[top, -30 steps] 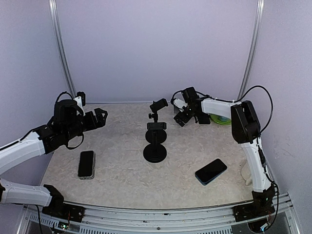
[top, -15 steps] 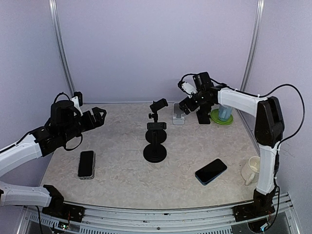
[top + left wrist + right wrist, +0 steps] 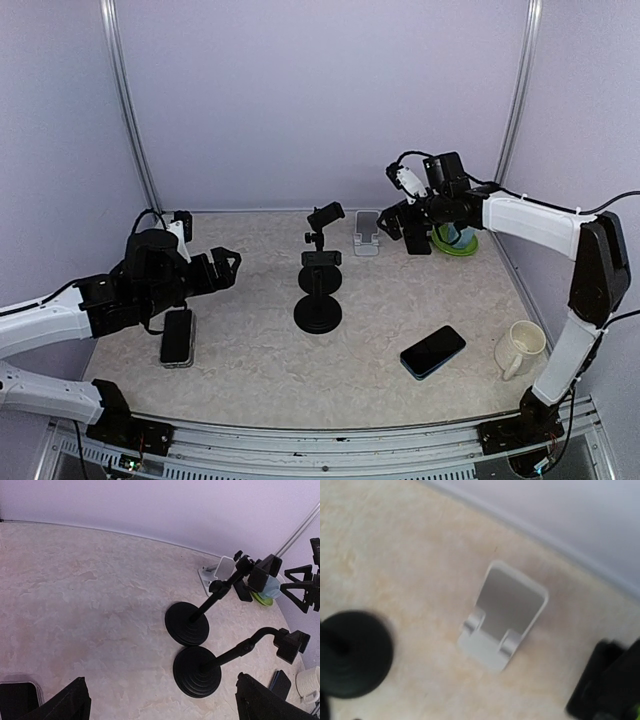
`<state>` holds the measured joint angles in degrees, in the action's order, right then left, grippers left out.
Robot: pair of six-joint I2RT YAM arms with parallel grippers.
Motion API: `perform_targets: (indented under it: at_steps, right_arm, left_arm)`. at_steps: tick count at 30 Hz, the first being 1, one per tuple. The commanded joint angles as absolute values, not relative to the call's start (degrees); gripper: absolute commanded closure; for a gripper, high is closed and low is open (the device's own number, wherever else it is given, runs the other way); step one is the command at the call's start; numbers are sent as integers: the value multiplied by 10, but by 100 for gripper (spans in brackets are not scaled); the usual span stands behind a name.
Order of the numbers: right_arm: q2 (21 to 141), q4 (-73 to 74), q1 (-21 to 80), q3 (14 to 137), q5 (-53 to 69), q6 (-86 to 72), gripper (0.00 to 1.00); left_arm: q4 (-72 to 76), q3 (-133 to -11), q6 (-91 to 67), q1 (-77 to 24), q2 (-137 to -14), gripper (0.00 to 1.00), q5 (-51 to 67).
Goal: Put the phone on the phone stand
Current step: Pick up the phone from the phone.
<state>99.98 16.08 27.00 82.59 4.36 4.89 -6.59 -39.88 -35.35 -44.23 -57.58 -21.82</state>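
Phones, two of them, lie flat on the surface, neither on a stand. The dark phone sits on my left side, its far end tucked under my left forearm; its corner shows at the bottom left of my left wrist view. The blue-edged phone lies well apart from it on my right side, near the white mug.

My left gripper hangs released above the surface, jaws spread wide and holding nothing, pointing toward the two black stands. The front black stand and the rear black stand stand upright just beside each other in the middle, each on a round base.

My right gripper is also released and empty, hovering near the back wall just beside the silver phone stand. My right wrist view looks down on that stand, which sits bare, its two small lips toward the middle of the surface. A black block sits close by, with a green plate carrying a blue cup beyond it.
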Motion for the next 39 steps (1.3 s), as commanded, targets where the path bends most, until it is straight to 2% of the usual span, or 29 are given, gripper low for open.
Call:
perform_targets:
  at_steps: [1,8,17,24,28,34,39]
  right_arm:
    - [951,129,277,772,60,-9,0]
    - [896,88,277,684,38,-40,0]
    - [876,28,281,580,56,-76,0]
    - [868,-14,307,518,53,-89,0]
    - [857,-20,317,504,46,-87,0]
    - [804,-33,318,467,30,-93,0]
    - [783,-55,318,453,24,-103,0]
  left_arm:
    - [-64,-384,-372,-492,-569,1,-252]
    - [-21,-356,-381,-549,-575,1,-265]
    - [-2,-383,-386,-564,-633,1,-298]
    - [-97,-408,-468,-564,-657,1,-362]
    - [-211,-430,-534,-559,-660,1,-409]
    - [-305,-441,-563,-518,-665,1,-403]
    - [-321,-422,-586,-499,-666,1,-387]
